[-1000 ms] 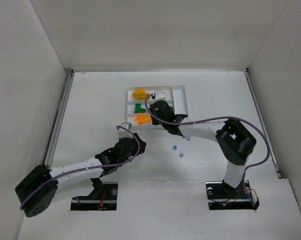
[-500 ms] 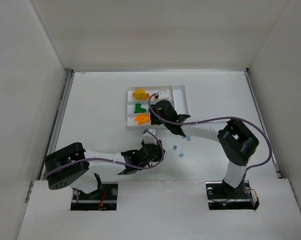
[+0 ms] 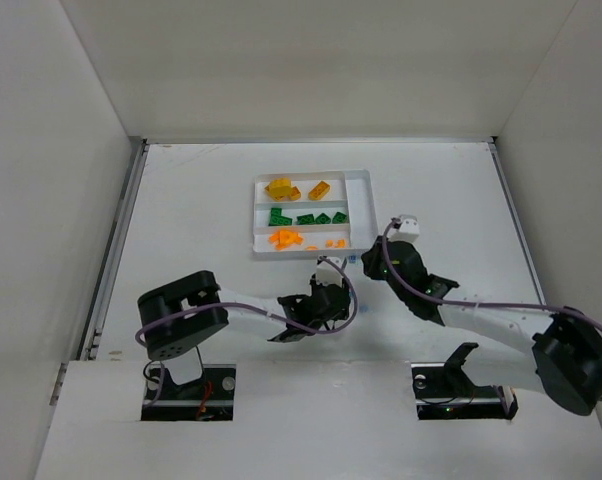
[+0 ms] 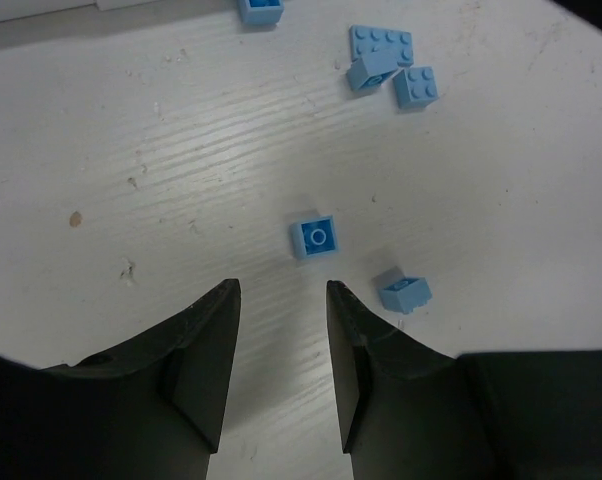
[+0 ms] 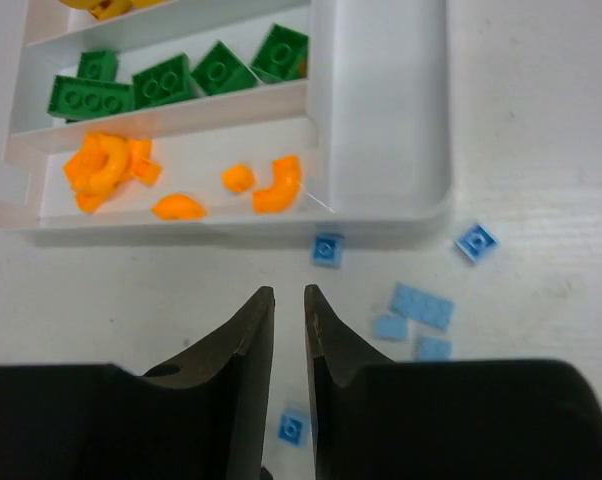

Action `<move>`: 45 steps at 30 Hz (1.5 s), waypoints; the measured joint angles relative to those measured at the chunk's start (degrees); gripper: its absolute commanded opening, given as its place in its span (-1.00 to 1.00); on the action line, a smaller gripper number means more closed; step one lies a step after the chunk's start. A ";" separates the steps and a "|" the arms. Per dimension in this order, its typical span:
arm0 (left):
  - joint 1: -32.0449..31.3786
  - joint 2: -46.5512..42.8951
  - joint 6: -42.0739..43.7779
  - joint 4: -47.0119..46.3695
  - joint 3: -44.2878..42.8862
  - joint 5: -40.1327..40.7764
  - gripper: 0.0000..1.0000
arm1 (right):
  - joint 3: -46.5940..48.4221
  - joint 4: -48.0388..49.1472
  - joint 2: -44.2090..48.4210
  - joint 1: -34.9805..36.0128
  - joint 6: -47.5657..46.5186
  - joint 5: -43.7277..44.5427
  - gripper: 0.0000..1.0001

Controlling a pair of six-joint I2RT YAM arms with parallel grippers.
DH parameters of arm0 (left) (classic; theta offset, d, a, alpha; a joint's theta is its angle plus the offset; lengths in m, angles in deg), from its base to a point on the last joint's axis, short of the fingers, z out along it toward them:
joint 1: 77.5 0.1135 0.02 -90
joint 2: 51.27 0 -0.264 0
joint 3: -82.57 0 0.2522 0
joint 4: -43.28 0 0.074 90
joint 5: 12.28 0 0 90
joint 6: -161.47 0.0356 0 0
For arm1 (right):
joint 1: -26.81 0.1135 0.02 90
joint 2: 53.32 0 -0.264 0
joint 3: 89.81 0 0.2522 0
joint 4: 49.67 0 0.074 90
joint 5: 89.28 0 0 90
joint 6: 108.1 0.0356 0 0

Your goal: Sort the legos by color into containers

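Blue bricks out on the table, both claws empty

The left gripper (image 4: 281, 290) hung with its jaws apart and nothing between them, an upturned two-by-two pale blue brick (image 4: 316, 237) lying flat on the table (image 4: 161, 150) just ahead of its fingertips. The right gripper (image 5: 287, 292), near the white tray (image 5: 381, 215), had its fingers drawn almost together, empty too. Yellow bricks (image 3: 279, 187), green bricks (image 5: 161, 85) and orange curved bits (image 5: 106, 165) sat in the tray's three long slots. The side slot (image 5: 381, 100) was bare, and the blue pieces lay scattered just in front of the tray. The likely risk was that the brick, tiny and of smooth hard plastic, could skid off under off-centre jaws, or that the tipped brick (image 4: 404, 291) beside it could get pinched instead. With both arms so near each other, they could also clash. The tabletop looked white-painted, grainy and scuffed.
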 measured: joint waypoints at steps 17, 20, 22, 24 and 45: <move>-0.28 8.37 1.81 4.28 -9.53 3.82 -0.80 | -13.42 -7.02 16.65 1.68 10.56 2.56 -0.18; -0.24 7.91 2.12 5.57 -9.57 4.59 -0.81 | -14.60 -9.09 20.55 2.86 12.28 2.75 -0.18; 0.09 7.13 2.69 6.84 -9.64 4.55 -0.81 | -14.95 -9.73 23.02 3.48 13.25 2.84 -0.19; 1.05 6.23 3.52 8.28 -10.67 4.35 -0.80 | -15.17 -10.10 25.05 3.98 13.97 2.86 -0.22; 19.87 27.12 8.33 12.31 -44.94 -6.03 -0.31 | -15.13 -13.66 18.80 12.59 17.62 3.85 0.01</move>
